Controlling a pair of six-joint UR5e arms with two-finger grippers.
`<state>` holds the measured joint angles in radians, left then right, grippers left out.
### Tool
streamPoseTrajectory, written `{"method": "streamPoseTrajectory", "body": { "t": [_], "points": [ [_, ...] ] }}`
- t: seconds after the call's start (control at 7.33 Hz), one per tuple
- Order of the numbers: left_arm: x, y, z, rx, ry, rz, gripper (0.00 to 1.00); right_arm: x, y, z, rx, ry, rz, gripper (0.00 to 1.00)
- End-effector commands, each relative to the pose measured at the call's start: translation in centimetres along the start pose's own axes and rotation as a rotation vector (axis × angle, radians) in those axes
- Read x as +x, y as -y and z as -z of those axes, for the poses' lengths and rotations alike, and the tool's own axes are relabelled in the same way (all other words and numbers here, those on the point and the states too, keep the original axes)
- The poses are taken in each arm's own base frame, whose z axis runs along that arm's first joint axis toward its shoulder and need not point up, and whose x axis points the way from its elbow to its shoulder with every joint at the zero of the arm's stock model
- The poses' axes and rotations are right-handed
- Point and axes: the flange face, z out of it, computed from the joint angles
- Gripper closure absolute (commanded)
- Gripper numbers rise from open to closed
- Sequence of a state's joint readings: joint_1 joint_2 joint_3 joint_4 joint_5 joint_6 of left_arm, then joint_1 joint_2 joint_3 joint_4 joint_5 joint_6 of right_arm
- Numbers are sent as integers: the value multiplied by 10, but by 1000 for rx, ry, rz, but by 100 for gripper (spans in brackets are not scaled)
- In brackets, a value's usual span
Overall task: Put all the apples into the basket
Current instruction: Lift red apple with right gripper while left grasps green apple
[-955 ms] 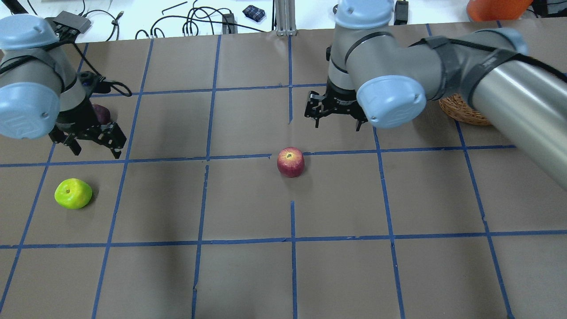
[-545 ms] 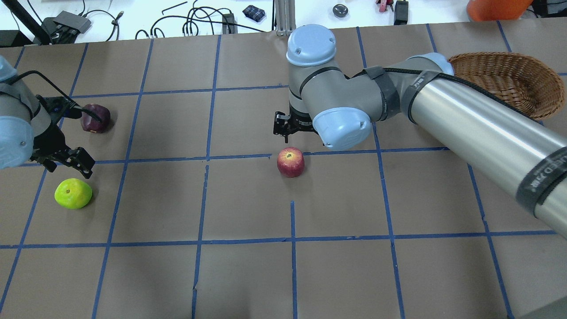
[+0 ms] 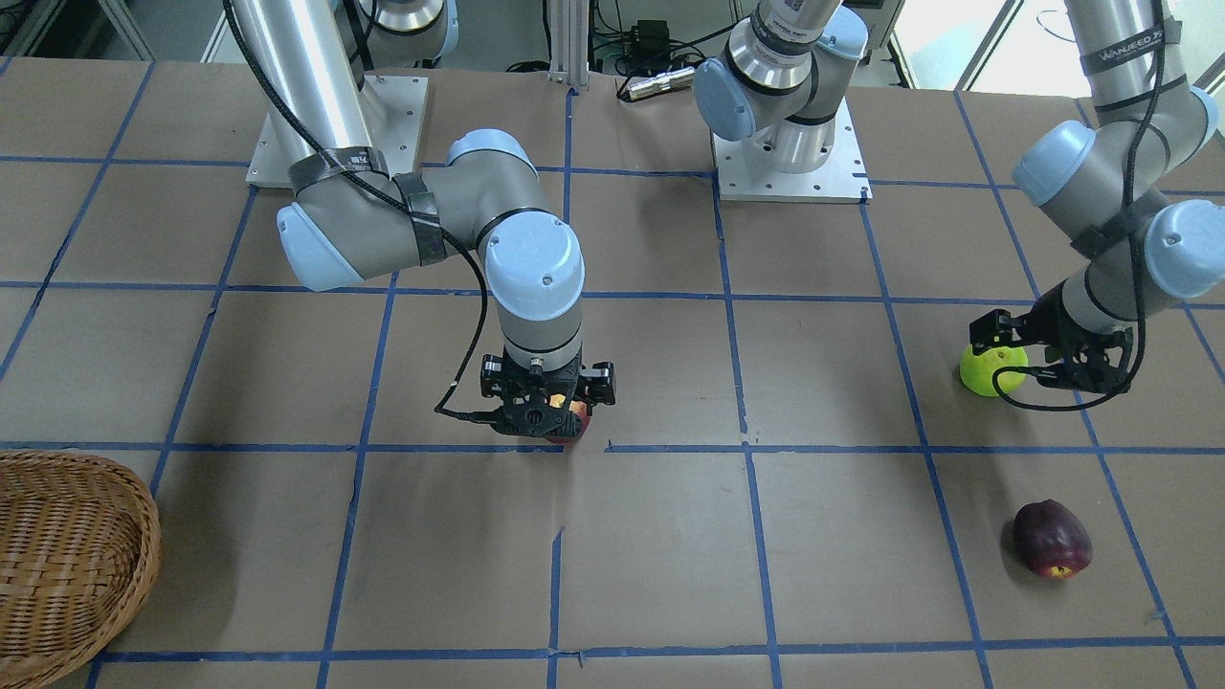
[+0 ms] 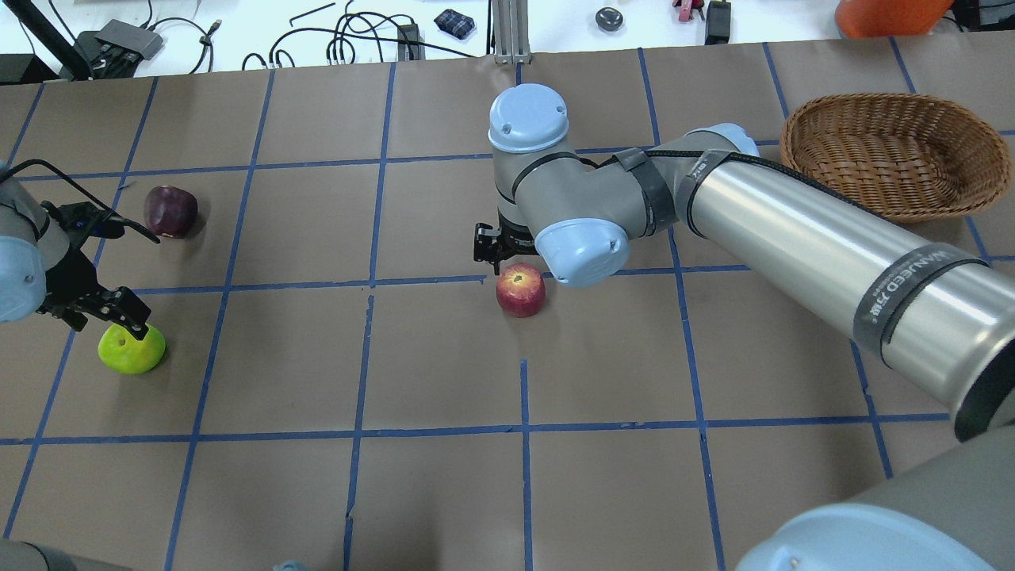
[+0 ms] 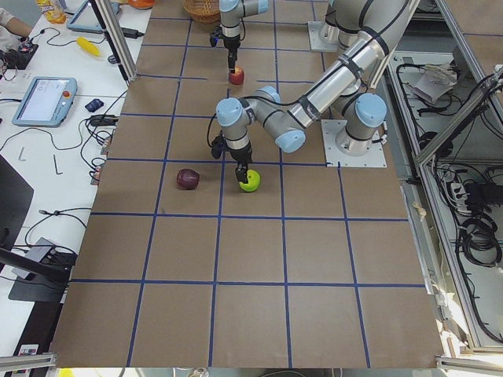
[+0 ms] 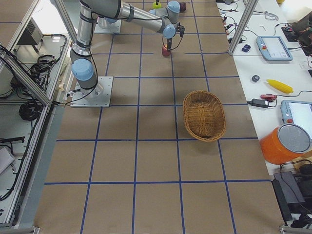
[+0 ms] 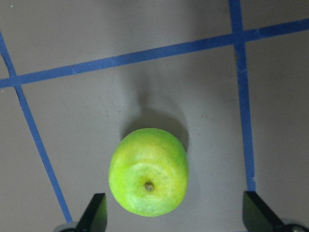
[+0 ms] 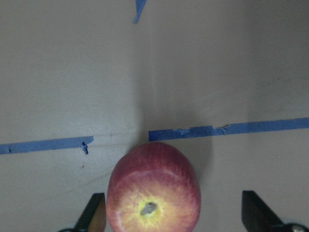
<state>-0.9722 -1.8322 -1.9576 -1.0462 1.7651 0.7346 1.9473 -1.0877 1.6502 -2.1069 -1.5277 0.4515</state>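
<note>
The red apple sits mid-table. My right gripper hangs open just above it, a finger on either side of the apple in the right wrist view. The lime-green apple lies at the left. My left gripper is open low over it, and the left wrist view shows the apple between the fingers. The maroon apple lies alone beyond the left gripper. The wicker basket stands at the far right with nothing in it.
Blue tape lines grid the brown table cover. The right arm's long forearm stretches across the table's right half, just in front of the basket. Cables and tools lie on the white bench beyond the far edge.
The right gripper has moved left and nearer, coming down over the red apple and uncovering the basket. The left gripper has moved nearer, onto the green apple, uncovering the maroon one.
</note>
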Motion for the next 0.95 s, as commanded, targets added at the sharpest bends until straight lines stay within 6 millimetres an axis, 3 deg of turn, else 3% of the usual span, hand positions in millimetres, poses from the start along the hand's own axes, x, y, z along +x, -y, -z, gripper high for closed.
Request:
{"method": "streamPoseTrajectory", "body": {
  "t": [0.0,0.27,0.55,0.68,0.82],
  "points": [
    [-4,7,-28,-40,-37,-23,0,-2,0,-11,-23,11,7,0],
    [-2,12,-47,-58,-52,-42,0,-3,3,-26,-41,4,10,0],
    [-6,14,-43,-32,-35,-34,46,-3,4,-45,-67,-11,-10,0],
    [-5,14,-38,-24,-32,-30,55,-3,5,-43,-61,-11,-6,43],
    [8,16,-17,9,-24,-34,55,-2,6,-39,-53,-15,5,99]
  ]
}}
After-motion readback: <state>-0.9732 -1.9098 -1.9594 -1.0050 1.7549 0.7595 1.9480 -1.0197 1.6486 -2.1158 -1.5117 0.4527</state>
